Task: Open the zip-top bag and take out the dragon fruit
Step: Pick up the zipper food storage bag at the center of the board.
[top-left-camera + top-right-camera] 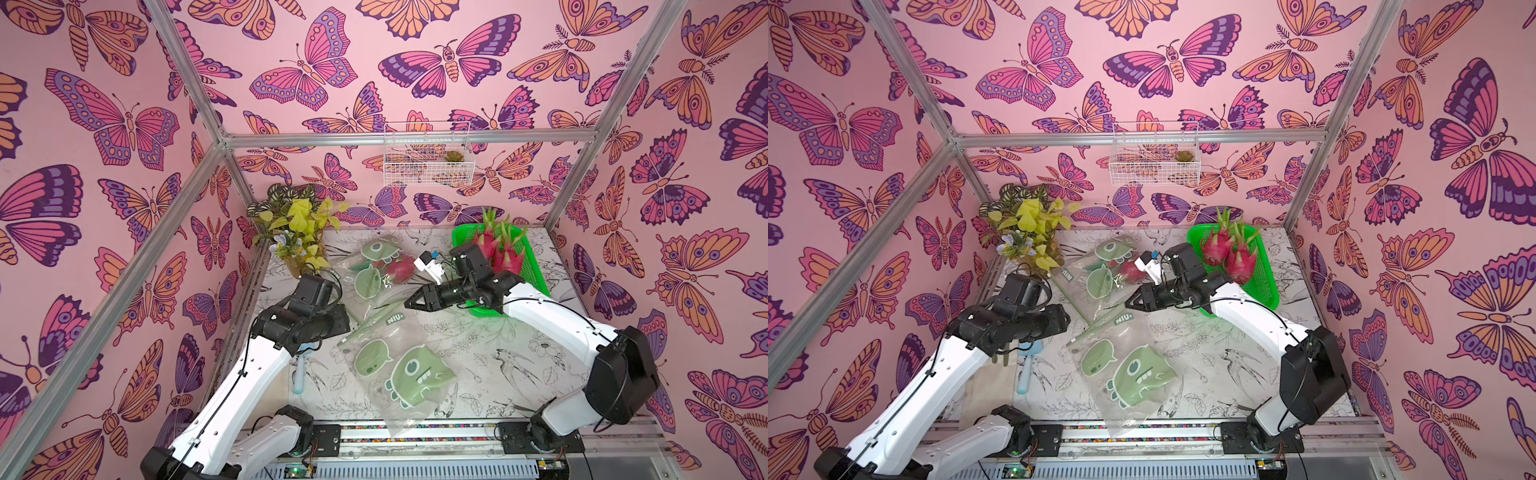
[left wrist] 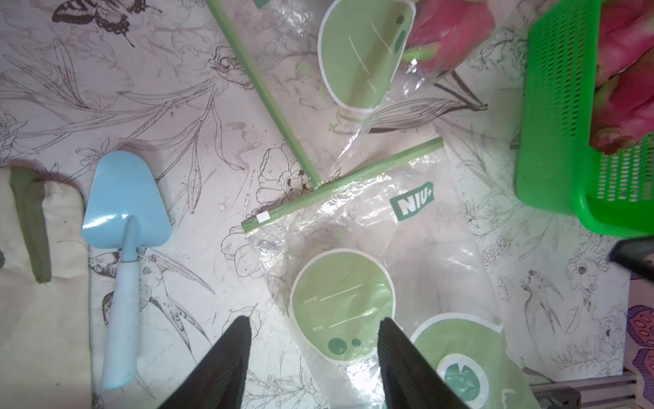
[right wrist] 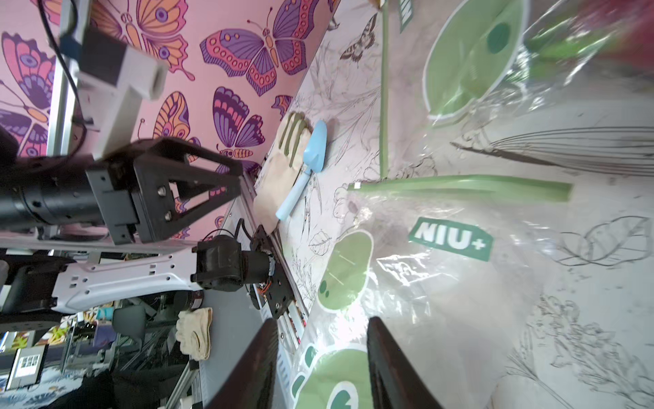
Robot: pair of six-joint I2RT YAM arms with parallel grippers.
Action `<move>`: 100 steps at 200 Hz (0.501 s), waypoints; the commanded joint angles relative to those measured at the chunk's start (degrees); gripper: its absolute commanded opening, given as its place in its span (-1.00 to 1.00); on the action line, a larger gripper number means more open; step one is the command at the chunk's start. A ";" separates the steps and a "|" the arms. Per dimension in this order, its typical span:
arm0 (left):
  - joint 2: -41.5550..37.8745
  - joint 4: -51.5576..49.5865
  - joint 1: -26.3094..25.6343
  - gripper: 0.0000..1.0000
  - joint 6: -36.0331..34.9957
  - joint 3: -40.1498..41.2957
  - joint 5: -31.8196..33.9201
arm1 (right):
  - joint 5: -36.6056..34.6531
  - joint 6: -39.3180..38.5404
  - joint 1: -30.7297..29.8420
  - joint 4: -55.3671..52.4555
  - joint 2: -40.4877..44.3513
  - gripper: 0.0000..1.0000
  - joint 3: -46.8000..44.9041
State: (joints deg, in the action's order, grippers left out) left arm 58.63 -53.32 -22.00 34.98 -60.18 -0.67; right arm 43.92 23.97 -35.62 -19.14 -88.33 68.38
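A clear zip-top bag (image 1: pixel 368 272) with green monster prints lies at the back of the table. One magenta dragon fruit (image 1: pixel 400 268) (image 2: pixel 449 32) is inside it, and its green zip strip (image 2: pixel 269 95) faces the left arm. More dragon fruit (image 1: pixel 498 249) (image 1: pixel 1227 251) lie in the green basket (image 1: pixel 536 270). A second, flat, empty zip-top bag (image 1: pixel 401 365) lies in front, the lips of its strip (image 3: pixel 460 187) parted. My left gripper (image 2: pixel 314 320) hangs open above that empty bag, holding nothing. My right gripper (image 1: pixel 409 304) (image 3: pixel 323 320) hovers open between the two bags, also holding nothing.
A leafy potted plant (image 1: pixel 299 228) stands at the back left. A blue trowel (image 2: pixel 127 202) and a cream glove (image 2: pixel 35 283) lie by the left edge under the left arm. A white wire basket (image 1: pixel 428 153) hangs on the back wall.
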 commanded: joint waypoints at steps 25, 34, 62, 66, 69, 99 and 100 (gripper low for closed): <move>3.42 14.84 2.96 0.15 1.17 6.49 -5.75 | -2.49 -1.13 -2.44 4.15 -7.29 -0.23 -5.51; 4.23 18.27 3.63 0.17 1.90 7.94 -6.71 | -3.57 -0.98 -2.61 5.25 -8.25 -0.24 -6.34; 7.01 27.20 6.13 0.33 4.42 11.83 -6.82 | -5.56 -1.00 -2.68 8.72 -11.08 -0.30 -8.00; 7.44 28.35 6.36 0.35 4.78 12.34 -6.39 | -5.88 -0.94 -2.69 9.18 -11.44 -0.31 -8.19; 7.77 29.16 6.55 0.37 5.02 12.72 -6.15 | -6.13 -0.87 -2.64 9.51 -11.64 -0.31 -8.32; 11.33 37.14 8.40 0.49 7.39 16.34 -5.03 | -9.28 -0.25 -2.70 13.37 -12.72 -0.36 -9.94; 11.46 37.54 8.52 0.50 7.43 16.51 -5.08 | -9.37 -0.20 -2.66 13.53 -12.73 -0.36 -9.98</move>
State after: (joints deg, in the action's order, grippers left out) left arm 67.92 -26.04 -14.83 39.77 -46.81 -6.39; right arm 38.33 23.83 -37.91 -10.87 -100.51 59.33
